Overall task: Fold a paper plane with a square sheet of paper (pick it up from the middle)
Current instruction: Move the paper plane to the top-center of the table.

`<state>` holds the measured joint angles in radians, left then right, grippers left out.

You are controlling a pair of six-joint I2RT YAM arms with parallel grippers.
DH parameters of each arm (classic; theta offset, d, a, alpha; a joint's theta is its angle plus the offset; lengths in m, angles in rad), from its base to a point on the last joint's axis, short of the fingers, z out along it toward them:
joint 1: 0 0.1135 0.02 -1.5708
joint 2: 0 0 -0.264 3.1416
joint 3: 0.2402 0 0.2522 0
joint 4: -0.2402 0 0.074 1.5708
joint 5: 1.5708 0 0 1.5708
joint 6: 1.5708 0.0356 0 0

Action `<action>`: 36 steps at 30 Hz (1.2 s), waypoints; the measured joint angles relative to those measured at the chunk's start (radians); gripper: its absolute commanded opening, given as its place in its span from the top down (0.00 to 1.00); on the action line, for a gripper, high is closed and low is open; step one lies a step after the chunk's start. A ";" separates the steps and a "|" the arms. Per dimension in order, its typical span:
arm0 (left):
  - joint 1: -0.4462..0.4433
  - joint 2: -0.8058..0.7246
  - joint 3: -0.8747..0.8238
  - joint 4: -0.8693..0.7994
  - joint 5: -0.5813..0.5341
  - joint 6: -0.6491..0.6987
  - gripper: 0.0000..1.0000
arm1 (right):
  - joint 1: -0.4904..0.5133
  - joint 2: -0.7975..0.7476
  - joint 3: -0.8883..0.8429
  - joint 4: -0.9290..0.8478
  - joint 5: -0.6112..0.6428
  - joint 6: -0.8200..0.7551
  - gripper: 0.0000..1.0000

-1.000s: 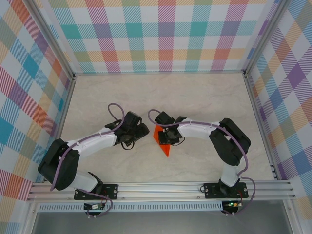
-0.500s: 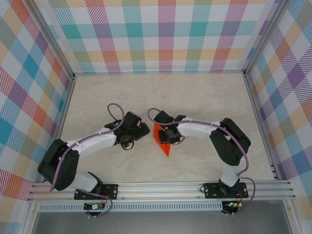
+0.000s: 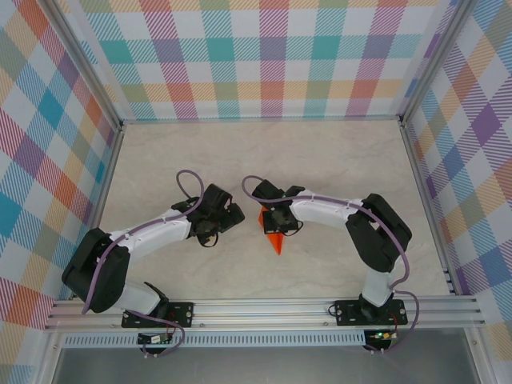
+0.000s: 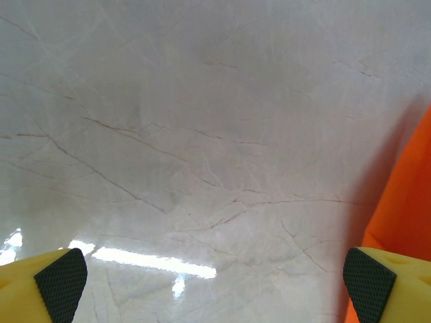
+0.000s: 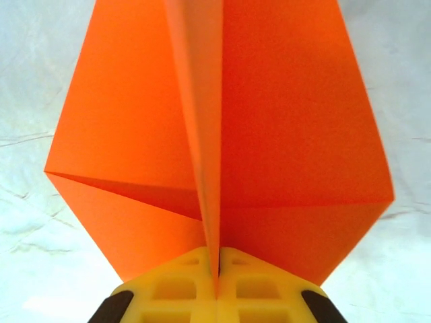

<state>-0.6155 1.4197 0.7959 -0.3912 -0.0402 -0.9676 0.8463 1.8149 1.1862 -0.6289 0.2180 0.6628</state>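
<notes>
Right end effector (image 3: pixel 270 227) pinching the folded orange paper (image 3: pixel 275 242) mid-tabletop, left end effector (image 3: pixel 234 214) spread beside it.

Closest to the near edge of the tabletop (image 3: pixel 336 160), the paper's pointed tip faces that edge, much nearer to it than to the far edge. Just beyond the tip, the right end effector (image 5: pixel 217 289) has its 2 yellow fingers (image 5: pixel 178 289) pressed together on the paper's raised middle crease, with an orange flap (image 5: pixel 289 134) fanning out on each side. To its left, the left end effector (image 4: pixel 215 279) hangs low over bare tabletop (image 4: pixel 202 134) with its 2 black pads (image 4: pixel 60 276) set wide apart and holding nothing. The paper's edge (image 4: pixel 404 202) lies just beside its right finger.
</notes>
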 measured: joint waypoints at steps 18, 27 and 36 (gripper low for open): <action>0.003 0.029 0.002 -0.003 0.005 0.018 0.00 | -0.034 0.038 0.008 -0.023 -0.003 -0.043 0.86; 0.003 0.039 0.002 -0.003 0.005 0.019 0.00 | -0.034 0.060 0.008 -0.018 -0.019 -0.041 0.87; 0.003 0.041 0.007 -0.012 0.003 0.023 0.00 | -0.034 0.061 0.019 -0.024 -0.018 -0.024 0.94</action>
<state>-0.6125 1.4605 0.8032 -0.4030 -0.0368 -0.9451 0.8120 1.8763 1.2049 -0.6529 0.1997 0.6392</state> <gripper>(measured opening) 0.999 0.066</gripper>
